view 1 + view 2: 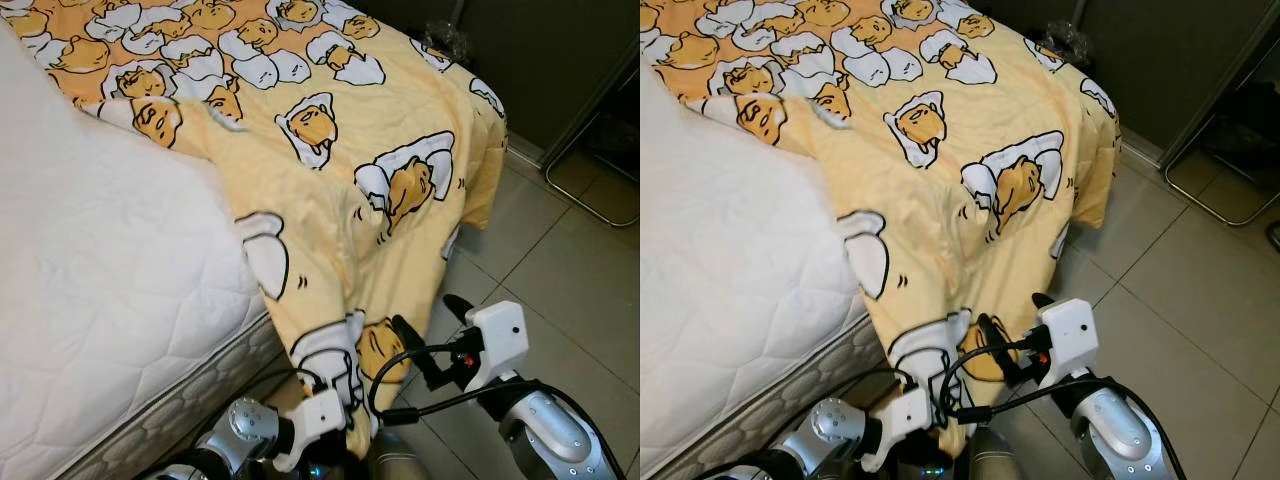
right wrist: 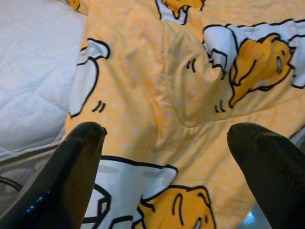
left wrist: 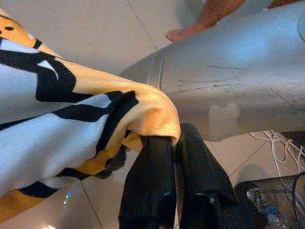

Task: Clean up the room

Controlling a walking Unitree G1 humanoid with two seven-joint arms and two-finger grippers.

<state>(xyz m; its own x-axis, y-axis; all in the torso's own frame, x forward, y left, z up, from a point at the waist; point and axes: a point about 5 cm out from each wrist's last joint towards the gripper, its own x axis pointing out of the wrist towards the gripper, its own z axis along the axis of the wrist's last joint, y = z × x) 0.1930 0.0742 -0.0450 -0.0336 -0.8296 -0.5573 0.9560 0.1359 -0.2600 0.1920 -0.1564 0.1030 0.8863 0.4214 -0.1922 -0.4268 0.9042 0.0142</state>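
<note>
Yellow cotton-like cloth, printed with white-and-yellow cartoon figures outlined in black, is pinched between the closed black fingers (image 3: 157, 186) of the left end effector (image 3: 177, 157); the hold sits on a folded hem at the blanket's (image 1: 340, 210) lowest corner. The right end effector (image 2: 167, 138) faces the hanging cloth with its fingers spread wide and nothing between them.

The blanket lies bunched toward the foot of the bed, one portion spilling over the mattress (image 1: 90, 280) edge down toward the tiled floor (image 1: 570, 270). The quilted white mattress is bare on the robot's left. A person's bare foot (image 3: 190, 29) rests on the floor in the left wrist view.

Judgement: the step in hand is spreading the blanket over the bed. To do it well, the right end effector should close on the edge well apart from the left's hold, so both corners lift together; the cloth should then be drawn up and over the bare mattress evenly, keeping the hem off the floor and clear of the robot's cables (image 1: 400, 380).

No brand, label or legible writing is visible; the print is pictorial only.
</note>
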